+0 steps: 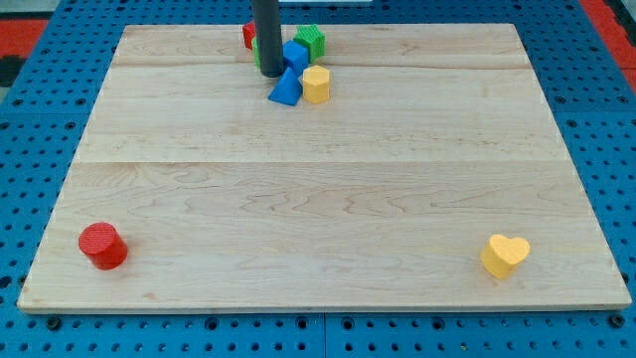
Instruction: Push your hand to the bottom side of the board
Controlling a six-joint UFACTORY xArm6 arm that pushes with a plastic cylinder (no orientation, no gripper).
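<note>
My dark rod comes down from the view's top, and my tip [269,74] rests on the wooden board [328,209] near its top edge. It stands just left of a cluster of blocks: a blue cube [295,54], a blue triangle [286,89], a yellow hexagon-like block [316,85] and a green block [311,40]. A red block [248,36] and a sliver of another green block [256,52] show partly behind the rod. A red cylinder [102,246] lies at the bottom left. A yellow heart [504,255] lies at the bottom right.
The board sits on a blue perforated table [40,119]. Red patches show at the view's top corners [25,30].
</note>
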